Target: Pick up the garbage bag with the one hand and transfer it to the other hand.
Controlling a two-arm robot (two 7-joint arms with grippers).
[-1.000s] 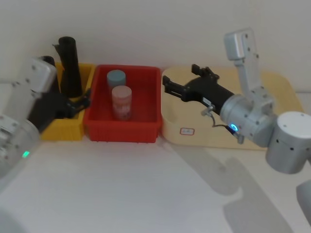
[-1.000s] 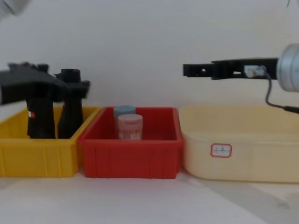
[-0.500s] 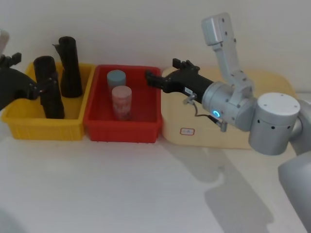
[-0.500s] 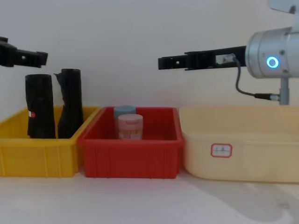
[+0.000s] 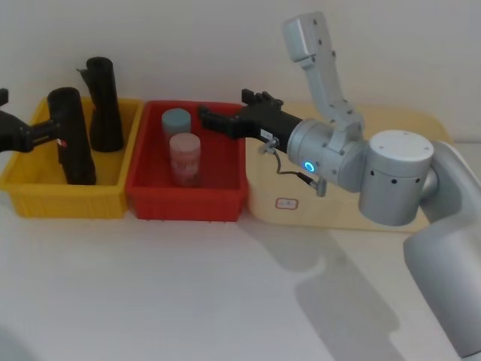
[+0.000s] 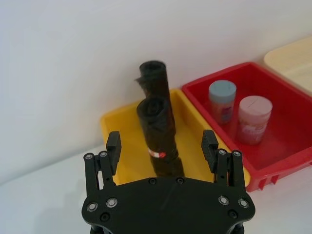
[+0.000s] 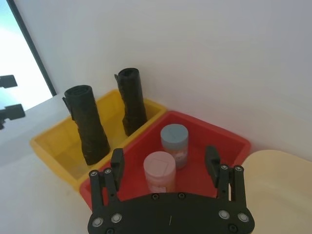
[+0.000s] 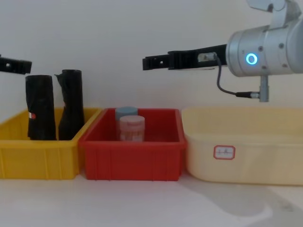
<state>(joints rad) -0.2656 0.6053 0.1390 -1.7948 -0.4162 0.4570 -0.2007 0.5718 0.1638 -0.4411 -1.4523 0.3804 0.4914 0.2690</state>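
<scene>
Garbage bag point(image 5: 71, 135) upright in yellow bin point(image 5: 45, 197), beside the second black roll point(image 5: 104, 105), ungrasped. Left hand point(image 6: 162, 146) released, fingers spread, empty, left of the bag and above its top, not touching. Right hand point(image 8: 147, 62) also released, empty, above red bin point(image 5: 188, 199).

Open air above garbage bag point(image 5: 73, 139); flared roll point(image 5: 104, 105) just beside.
</scene>
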